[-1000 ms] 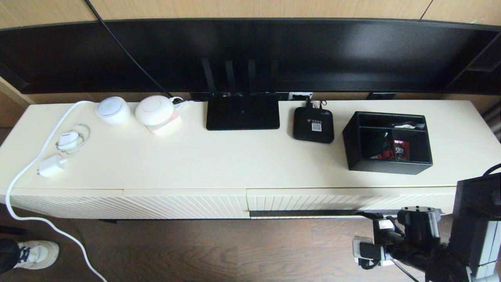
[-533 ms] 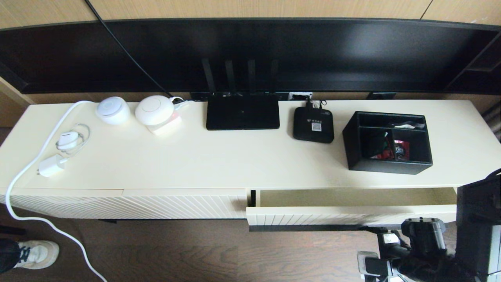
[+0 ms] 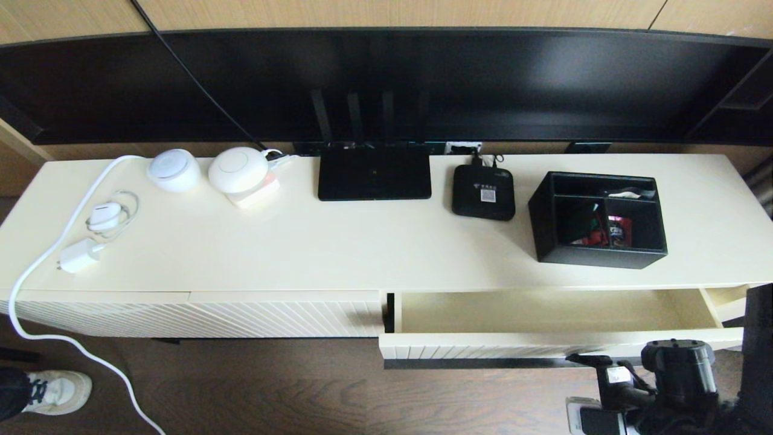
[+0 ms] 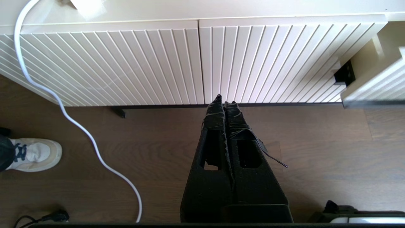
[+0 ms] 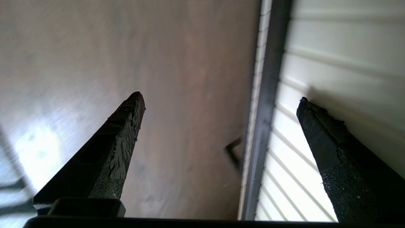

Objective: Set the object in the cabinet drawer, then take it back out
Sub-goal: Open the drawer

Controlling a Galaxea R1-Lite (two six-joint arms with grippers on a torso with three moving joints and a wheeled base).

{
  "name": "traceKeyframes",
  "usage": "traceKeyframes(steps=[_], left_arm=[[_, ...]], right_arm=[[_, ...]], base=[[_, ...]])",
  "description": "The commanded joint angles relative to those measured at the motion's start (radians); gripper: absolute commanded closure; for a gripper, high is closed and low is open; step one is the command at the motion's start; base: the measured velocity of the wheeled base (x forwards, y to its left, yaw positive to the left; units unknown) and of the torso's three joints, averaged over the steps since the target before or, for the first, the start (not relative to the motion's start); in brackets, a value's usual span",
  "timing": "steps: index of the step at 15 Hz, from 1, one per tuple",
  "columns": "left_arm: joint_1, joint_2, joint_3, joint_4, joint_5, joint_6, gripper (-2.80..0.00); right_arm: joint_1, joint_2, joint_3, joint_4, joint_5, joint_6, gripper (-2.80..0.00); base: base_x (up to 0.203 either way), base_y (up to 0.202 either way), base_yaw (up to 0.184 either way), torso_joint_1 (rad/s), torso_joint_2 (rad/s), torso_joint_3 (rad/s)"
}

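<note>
The black organizer box (image 3: 599,219) stands on the cream cabinet top at the right, with red and white items in its compartments. Below it the cabinet drawer (image 3: 543,311) is pulled part way out and its plain interior is empty. My right gripper (image 3: 589,360) is open at the dark handle strip (image 3: 477,363) under the ribbed drawer front. In the right wrist view, the right gripper (image 5: 221,99) has the strip (image 5: 267,110) between its wide-apart fingers. My left gripper (image 4: 225,101) is shut on nothing, low over the floor facing the closed ribbed panels.
On the cabinet top sit a flat router (image 3: 374,172), a small set-top box (image 3: 483,192), two white round devices (image 3: 175,170) and a charger (image 3: 78,257). A white cable (image 4: 79,126) trails over the floor. A shoe (image 3: 57,391) is at the far left.
The drawer went from closed to part way out, sliding toward me. My right gripper moved back with it at the handle strip. The organizer box stayed in place.
</note>
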Motion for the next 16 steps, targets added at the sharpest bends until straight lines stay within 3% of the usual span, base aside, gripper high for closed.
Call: traceKeyframes(steps=[1, 9, 14, 16], left_arm=[[0.0, 0.002, 0.0, 0.0, 0.0, 0.0, 0.0], [0.0, 0.002, 0.0, 0.0, 0.0, 0.0, 0.0], [0.0, 0.002, -0.001, 0.0, 0.0, 0.0, 0.0], [0.0, 0.002, 0.0, 0.0, 0.0, 0.0, 0.0]], right_arm=[[0.0, -0.071, 0.002, 0.006, 0.018, -0.008, -2.8], [0.001, -0.224, 0.0, 0.142, 0.026, -0.005, -2.8], [-0.018, -0.361, -0.03, 0.409, 0.029, -0.007, -2.8], [-0.035, -0.384, -0.063, 0.446, 0.029, 0.025, -2.8]], base=[[0.0, 0.0, 0.0, 0.0, 0.0, 0.0], [0.0, 0.0, 0.0, 0.0, 0.0, 0.0], [0.0, 0.0, 0.0, 0.0, 0.0, 0.0], [0.0, 0.0, 0.0, 0.0, 0.0, 0.0]])
